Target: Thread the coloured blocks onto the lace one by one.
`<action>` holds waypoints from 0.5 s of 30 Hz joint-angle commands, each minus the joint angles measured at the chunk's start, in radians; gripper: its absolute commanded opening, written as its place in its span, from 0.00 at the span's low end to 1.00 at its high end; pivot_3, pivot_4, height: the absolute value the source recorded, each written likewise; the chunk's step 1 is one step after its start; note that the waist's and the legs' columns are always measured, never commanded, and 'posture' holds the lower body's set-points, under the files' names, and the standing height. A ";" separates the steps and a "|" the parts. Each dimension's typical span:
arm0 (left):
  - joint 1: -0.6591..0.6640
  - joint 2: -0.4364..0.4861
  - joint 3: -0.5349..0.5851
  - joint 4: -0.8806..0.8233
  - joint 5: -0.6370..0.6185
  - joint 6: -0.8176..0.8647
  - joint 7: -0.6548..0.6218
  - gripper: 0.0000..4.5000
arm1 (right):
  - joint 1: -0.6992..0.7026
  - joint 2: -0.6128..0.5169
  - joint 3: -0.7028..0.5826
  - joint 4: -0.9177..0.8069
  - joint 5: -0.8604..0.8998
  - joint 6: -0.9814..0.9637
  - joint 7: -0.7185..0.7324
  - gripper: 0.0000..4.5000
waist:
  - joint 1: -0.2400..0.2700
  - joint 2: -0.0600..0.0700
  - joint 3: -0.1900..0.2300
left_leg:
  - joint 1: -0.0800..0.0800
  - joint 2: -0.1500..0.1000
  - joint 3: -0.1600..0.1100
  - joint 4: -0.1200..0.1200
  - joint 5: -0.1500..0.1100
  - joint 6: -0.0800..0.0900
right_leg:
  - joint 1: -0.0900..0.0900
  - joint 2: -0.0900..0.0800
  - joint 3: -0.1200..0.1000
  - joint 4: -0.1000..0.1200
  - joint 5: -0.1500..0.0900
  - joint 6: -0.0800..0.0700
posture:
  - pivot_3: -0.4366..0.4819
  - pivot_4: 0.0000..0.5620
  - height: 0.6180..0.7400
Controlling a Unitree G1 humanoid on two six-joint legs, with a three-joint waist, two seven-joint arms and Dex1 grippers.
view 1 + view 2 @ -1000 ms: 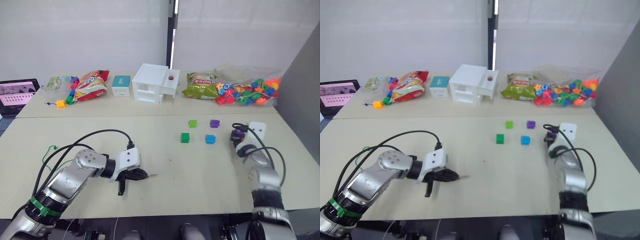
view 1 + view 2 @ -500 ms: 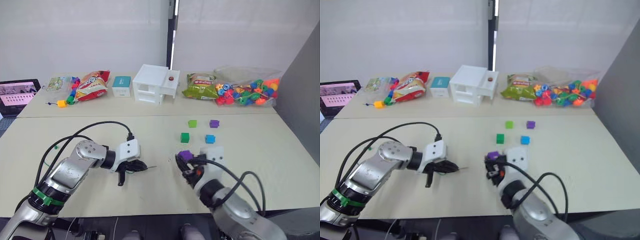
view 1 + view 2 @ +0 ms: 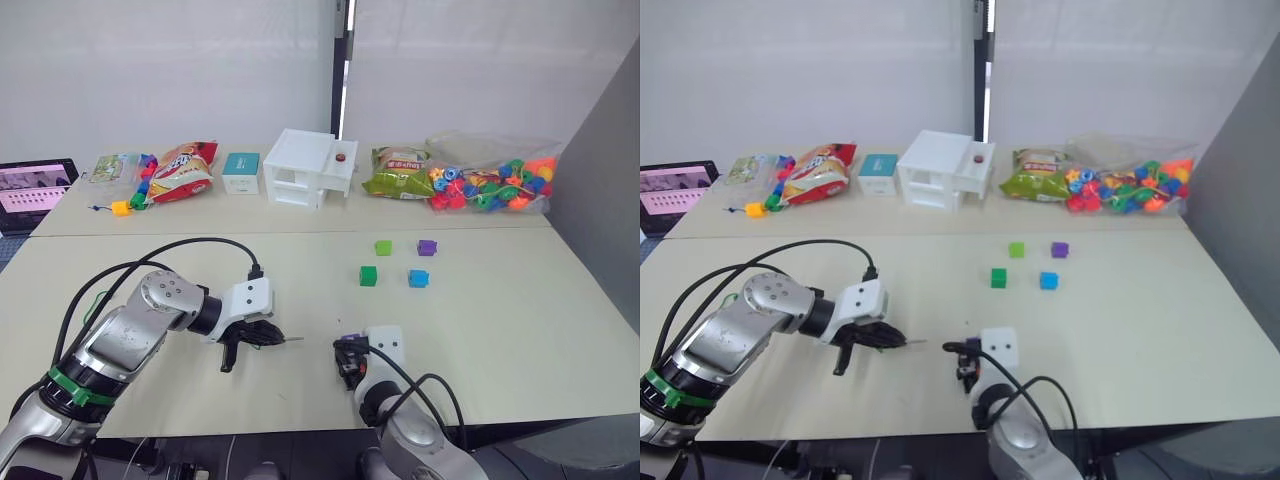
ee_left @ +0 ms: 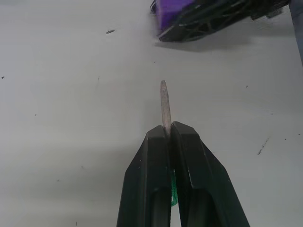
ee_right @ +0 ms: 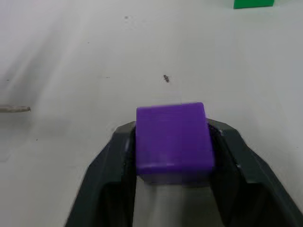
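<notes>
Threading has not begun: no block sits on the lace. The left gripper (image 4: 166, 137) is closed on the lace's stiff grey needle-like tip (image 4: 164, 101), which juts out from between the pressed-together black fingers, with a sliver of thin green cord (image 4: 173, 191) showing in the gap behind; in the head views this gripper (image 3: 262, 337) hovers low over the cream table (image 3: 520, 330) with the tip pointing toward 3 o'clock. The right gripper (image 5: 173, 137) is clamped on a small purple plastic cube (image 5: 173, 137), held squarely between its two fingers; from the head it sits just to the 3 o'clock side of the needle tip, with the cube (image 3: 349, 340) facing the tip but apart from it, a gap of bare table between. Four blocks lie loose at roughly 1 o'clock from the grippers, well apart from them: a light green cube (image 3: 383, 247), a second purple cube (image 3: 427, 247), a dark green cube (image 3: 369, 276) and a blue cube (image 3: 419, 278). The cube's hole cannot be made out, so alignment with the tip cannot be confirmed. Assessment: the first block is picked up and presented, the lace tip is secured; all five threadings remain.
</notes>
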 commanded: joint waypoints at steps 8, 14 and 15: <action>0.022 -0.044 0.033 -0.065 -0.014 0.017 0.063 0.00 | -0.247 -0.465 -0.343 -0.098 0.365 0.096 0.639 0.99 | -0.004 -0.001 0.001 | 0.000 0.000 0.000 0.001 0.000 0.000 | 0.001 0.001 0.000 0.000 0.000 0.000 | 0.48 0.27 1.00; 0.084 -0.012 0.071 -0.191 -0.090 0.141 0.068 0.00 | -0.653 -0.714 -0.177 0.298 0.279 -0.089 1.190 0.99 | -0.008 -0.002 0.002 | 0.001 0.001 0.002 0.001 0.000 0.000 | 0.002 0.001 0.001 -0.001 0.000 0.000 | 0.48 0.27 1.00; 0.092 -0.007 0.073 -0.214 -0.099 0.161 0.072 0.00 | -0.698 -0.722 -0.137 0.354 0.248 -0.131 1.261 0.99 | -0.007 -0.002 0.002 | 0.001 0.001 0.002 0.001 0.000 0.000 | 0.001 0.001 0.000 -0.001 0.000 0.000 | 0.48 0.27 1.00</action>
